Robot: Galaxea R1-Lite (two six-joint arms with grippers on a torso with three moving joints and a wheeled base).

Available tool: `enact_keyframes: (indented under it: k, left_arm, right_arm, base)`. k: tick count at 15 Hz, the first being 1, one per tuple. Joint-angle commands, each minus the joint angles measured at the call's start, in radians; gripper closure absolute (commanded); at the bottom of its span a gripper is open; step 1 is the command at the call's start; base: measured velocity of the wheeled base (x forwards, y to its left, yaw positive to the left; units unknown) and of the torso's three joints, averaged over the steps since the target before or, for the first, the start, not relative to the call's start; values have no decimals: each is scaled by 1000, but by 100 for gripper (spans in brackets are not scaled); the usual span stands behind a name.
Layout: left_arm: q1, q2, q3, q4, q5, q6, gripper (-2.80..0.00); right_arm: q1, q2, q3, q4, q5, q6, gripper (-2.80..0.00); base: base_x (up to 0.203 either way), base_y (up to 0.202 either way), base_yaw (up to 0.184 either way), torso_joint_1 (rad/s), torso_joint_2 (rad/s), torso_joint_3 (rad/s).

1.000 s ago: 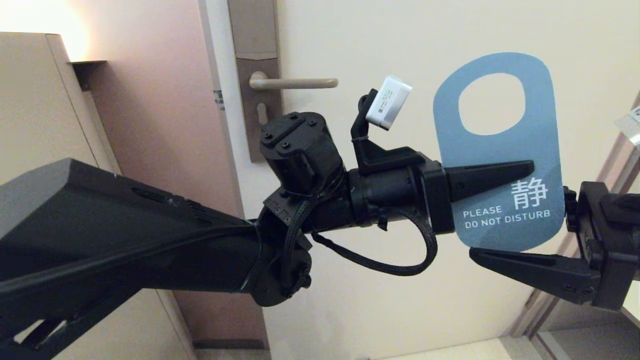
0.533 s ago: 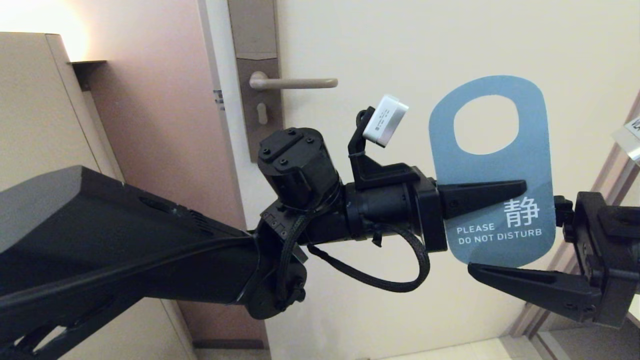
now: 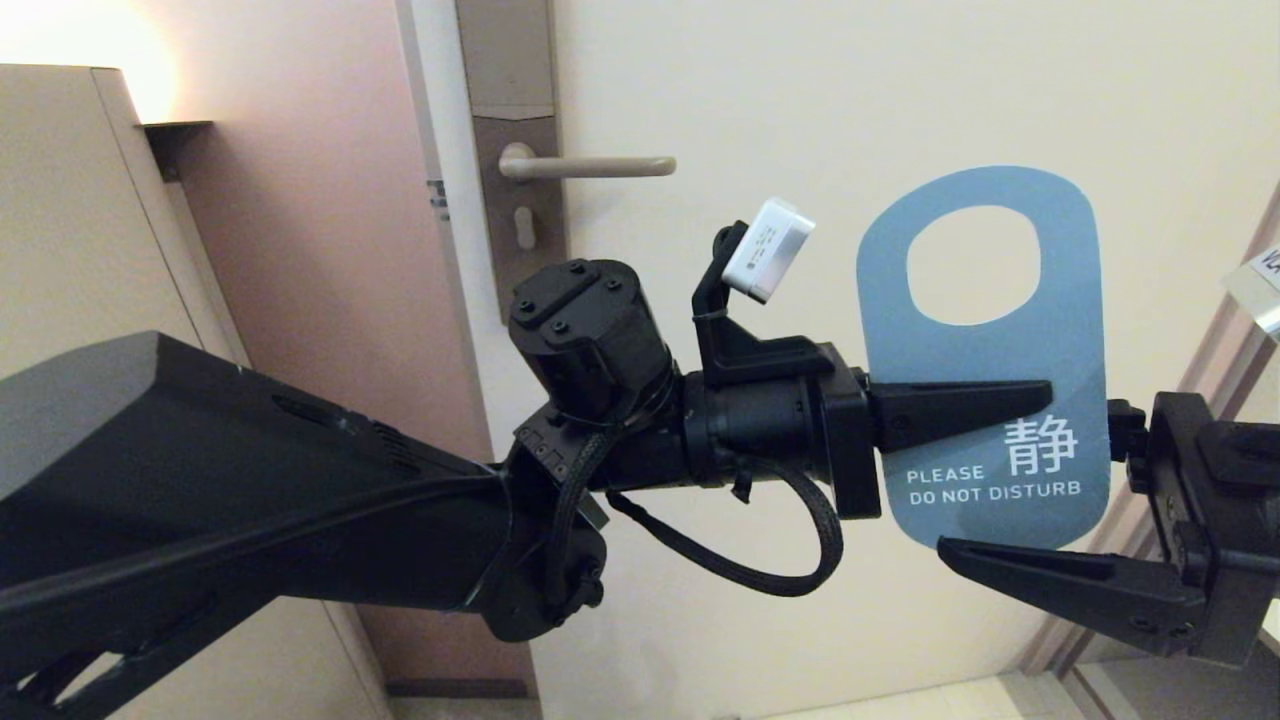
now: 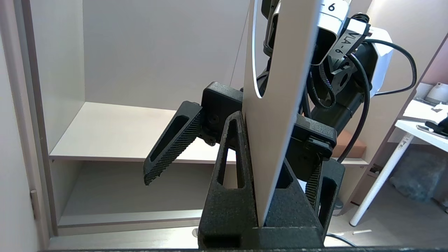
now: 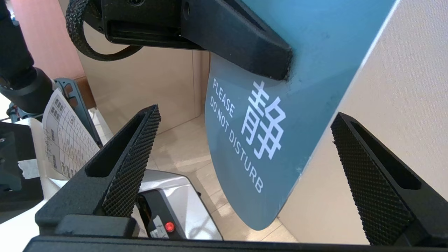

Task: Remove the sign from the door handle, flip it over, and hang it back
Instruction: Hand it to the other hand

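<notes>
Your left gripper (image 3: 1010, 395) pinches the sign (image 3: 985, 300) (blue face out) so the right gripper (image 3: 1010, 555), jaws wide, can take it.

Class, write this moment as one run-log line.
left gripper: shut on sign, blue face to head camera | right gripper: open, straddling sign's lower end | door handle: bare
</notes>
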Motion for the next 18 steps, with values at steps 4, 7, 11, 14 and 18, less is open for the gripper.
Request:
enact_keyframes:
  k: [4, 7, 11, 14, 18]
  left_arm:
    - [0, -4, 1, -7, -3, -5, 0]
    - [-1, -3, 1, -7, -3, -4, 0]
    - [-6, 1, 4, -9, 0, -4, 0]
    - [-7, 4, 2, -7, 1, -6, 0]
    - [-7, 5, 2, -6, 1, -5, 0]
  right_arm:
    - [-1, -1, 1, -3, 7, -1, 0]
    - [-1, -1, 19, -44, 4, -4, 0]
    - [-1, -1, 44, -88, 1, -2, 0]
    - [-1, -1, 46, -88, 0, -2, 0]
    - [-1, 1, 47, -88, 0, -2, 0]
  base:
    - [0, 0, 0, 0, 0, 0]
    - [0, 0, 0, 0, 0, 0]
    - [0, 0, 0, 0, 0, 0]
    - [0, 0, 0, 0, 0, 0]
    - [0, 0, 0, 0, 0, 0]
